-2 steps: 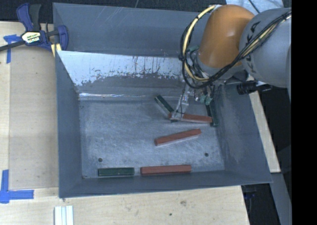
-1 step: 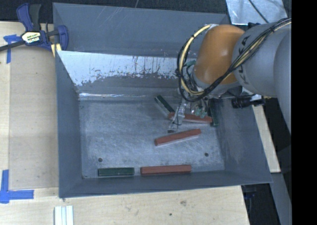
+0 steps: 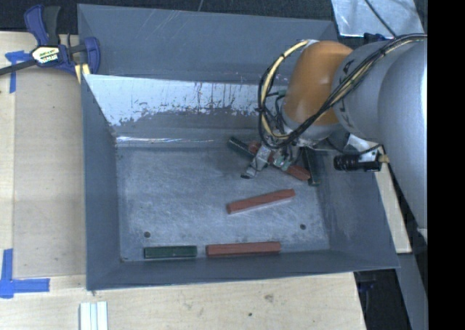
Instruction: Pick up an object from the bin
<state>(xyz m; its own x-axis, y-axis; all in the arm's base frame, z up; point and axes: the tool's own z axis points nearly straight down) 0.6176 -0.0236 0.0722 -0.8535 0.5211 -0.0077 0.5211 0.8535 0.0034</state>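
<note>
At the right rear of the bin floor, the claw (image 3: pixel 265 161) is set low, close to the back wall. Whether it is open or closed cannot be told, and nothing can be confirmed in its hold, since the wrist and cables hide much of it.

Just beside the claw on its right, a small reddish-brown piece (image 3: pixel 296 172) is seen, partly covered. It is judged the likeliest thing to be picked. It is taken to be light, stiff and not fragile, perhaps a short wooden or plastic block. A hold across its narrow width is advised, near the middle so that it does not swing. A dark piece (image 3: pixel 238 145) lies just to the claw's left, and whether it touches the claw cannot be told.

Near the claw towards the front, a tilted reddish-brown bar (image 3: pixel 260 201) lies flat and clear of everything else, so an easier hold is offered there. Against the front wall, a second reddish bar (image 3: pixel 243 249) and a dark green bar (image 3: pixel 169 252) are laid end to end.

Little room is left between the claw and the sloping back and right walls of the bin (image 3: pixel 102 198). The left half of the floor is open, and a straight lift upward is judged the safest way out.
</note>
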